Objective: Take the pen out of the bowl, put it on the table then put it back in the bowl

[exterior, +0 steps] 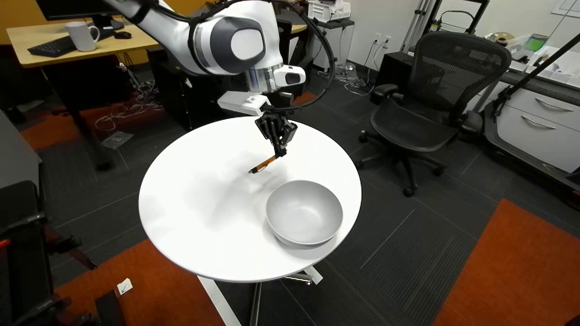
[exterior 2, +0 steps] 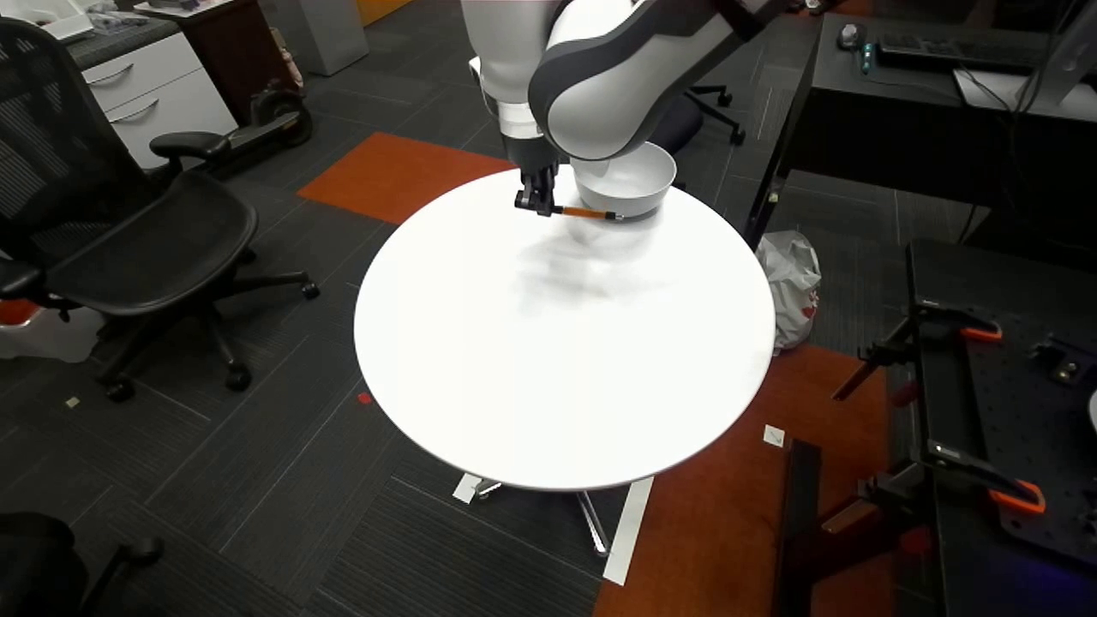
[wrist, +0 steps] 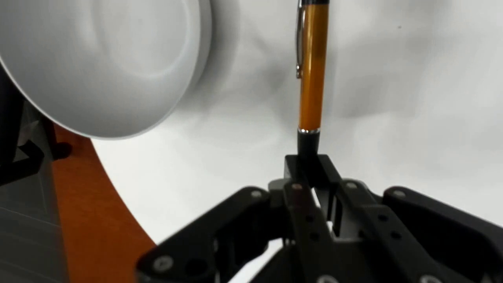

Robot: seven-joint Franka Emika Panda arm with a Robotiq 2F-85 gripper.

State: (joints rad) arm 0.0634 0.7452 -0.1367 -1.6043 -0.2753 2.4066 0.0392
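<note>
Closest thing to a label is the plastic bag (exterior 2: pixel 788 287) half hidden behind the table's (exterior: pixel 195 217) edge: it's got red marks on it, too small for me to read. There's also a white paper scrap (exterior 2: pixel 773 435) on the orange carpet (exterior 2: pixel 698 527) near the table, with a dark mark I can't make out.

The gripper (wrist: pixel 309 169) is over the table, fingertips pinched tight on one dark end of the orange pen (wrist: pixel 313 70), just the pen's thickness between them. The pen juts out sideways above the table, outside the bowl (exterior: pixel 303 217), which sits on the table close to its edge. In an exterior view the arm (exterior 2: pixel 617 94) blocks a bit of the bowl's rim.

Around the table: black mesh chair (exterior: pixel 410 124) near it, a black bench (exterior 2: pixel 1003 270) with orange-tipped clamps (exterior 2: pixel 1018 497) beside it, white tape (exterior 2: pixel 630 531) on the floor by its foot, and well apart from it a wooden desk (exterior: pixel 45 32) with a white mug (exterior: pixel 82 37), keyboard (exterior: pixel 53 47) and monitor (exterior: pixel 68 8).
</note>
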